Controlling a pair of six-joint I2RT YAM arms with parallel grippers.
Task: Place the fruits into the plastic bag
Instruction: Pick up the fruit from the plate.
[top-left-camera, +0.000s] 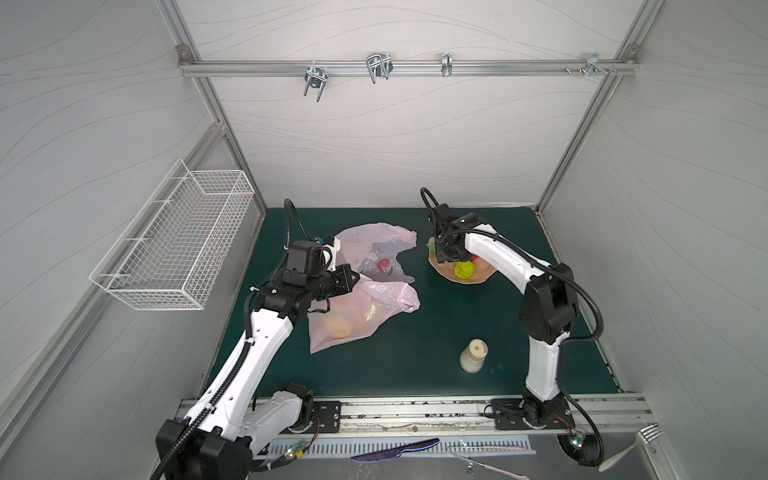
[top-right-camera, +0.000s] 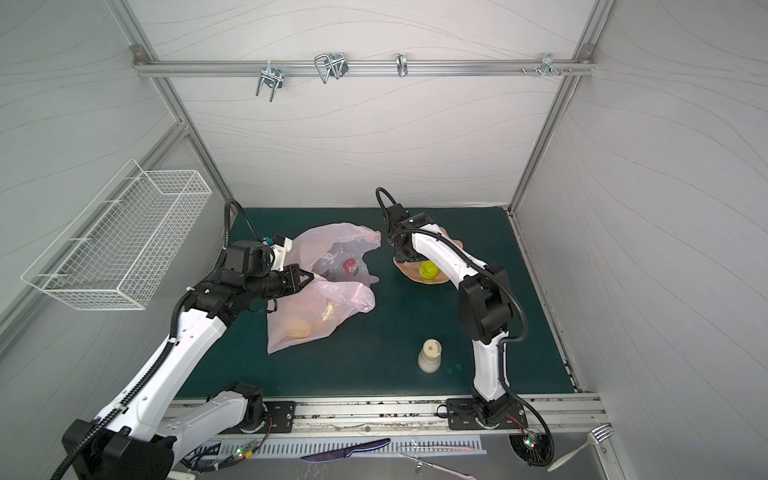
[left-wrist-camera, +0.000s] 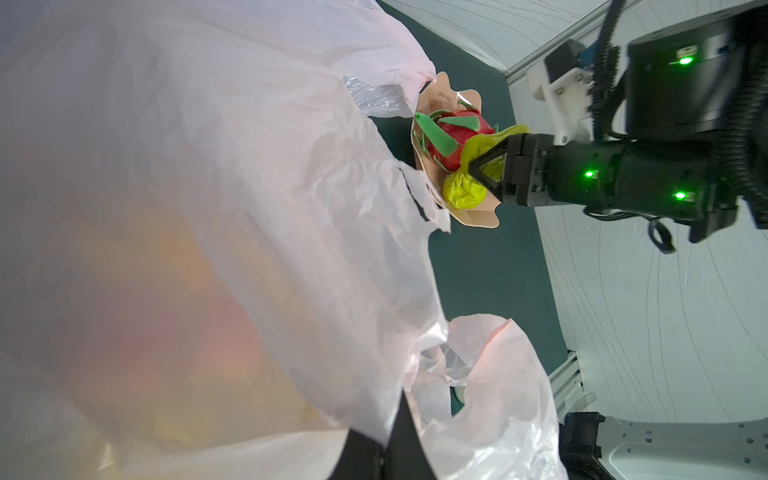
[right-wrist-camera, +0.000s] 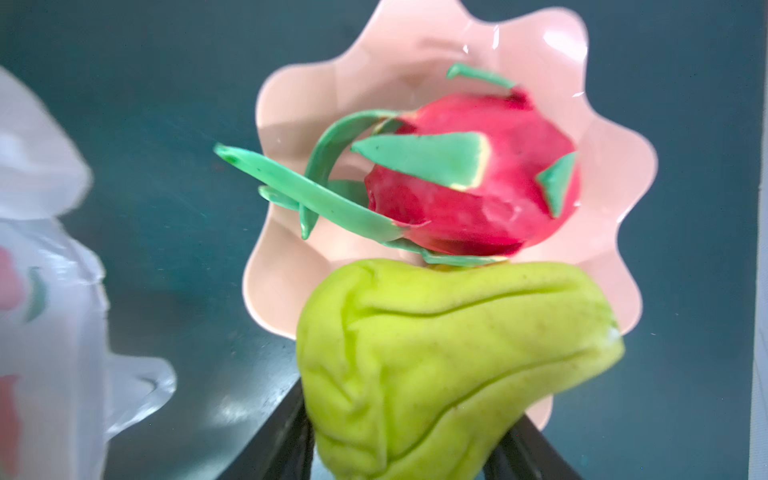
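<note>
The pale-pink plastic bag lies crumpled left of centre, with a red mark and blurred yellow-orange fruits showing through its film. My left gripper is shut on a fold of the bag's edge. On the wavy peach plate lies a red dragon fruit. A wrinkled green chayote sits between the fingers of my right gripper, which presses it from both sides over the plate.
A cream bottle stands on the green mat near the front. A white wire basket hangs on the left wall. A dark knife and a fork lie on the metal ledge in front.
</note>
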